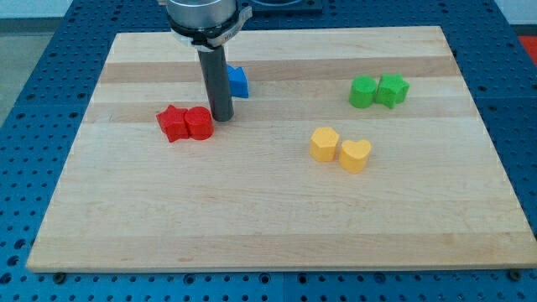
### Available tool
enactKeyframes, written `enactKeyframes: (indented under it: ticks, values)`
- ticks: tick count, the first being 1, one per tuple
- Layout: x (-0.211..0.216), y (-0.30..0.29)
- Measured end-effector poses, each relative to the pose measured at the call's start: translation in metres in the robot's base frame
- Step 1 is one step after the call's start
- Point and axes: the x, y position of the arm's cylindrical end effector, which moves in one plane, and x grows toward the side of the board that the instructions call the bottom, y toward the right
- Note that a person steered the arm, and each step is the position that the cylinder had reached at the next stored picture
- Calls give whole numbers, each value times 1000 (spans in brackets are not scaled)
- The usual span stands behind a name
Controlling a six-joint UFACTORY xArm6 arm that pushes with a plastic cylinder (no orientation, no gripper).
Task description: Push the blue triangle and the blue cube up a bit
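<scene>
**Near the Red Blocks, the Rod Stands Tall**

On the wooden table [277,218] stands my dark rod. My tip [222,118] touches the table just right of two red blocks. One is a red star [173,123]. The other is a round red block [200,123]. They touch each other, and the round one looks like it touches the rod, or nearly does.

Just behind the rod, a bit to the right and farther away, sits a blue block [239,81]. The rod hides its left part, so I cannot tell its true shape. I see only one blue block. A second blue one may be hidden behind the rod, but I cannot tell.

Far over on the right side are two green blocks. One is a round green block [362,92]. The other is a green star-like block [393,90]. They sit side by side and touch.

Nearer to us, in the middle of the table, are two yellow blocks. One is a yellow block with flat sides [324,143]. The other is a yellow heart [355,155]. They touch too.

The arm has no hand, only the rod, and it holds nothing.
</scene>
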Motion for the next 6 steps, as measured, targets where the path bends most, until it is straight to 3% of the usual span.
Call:
enactKeyframes:
  ticks: [4, 5, 6]
  values:
    - [-13, 1]
    - [-48, -10]
    - [-61, -59]
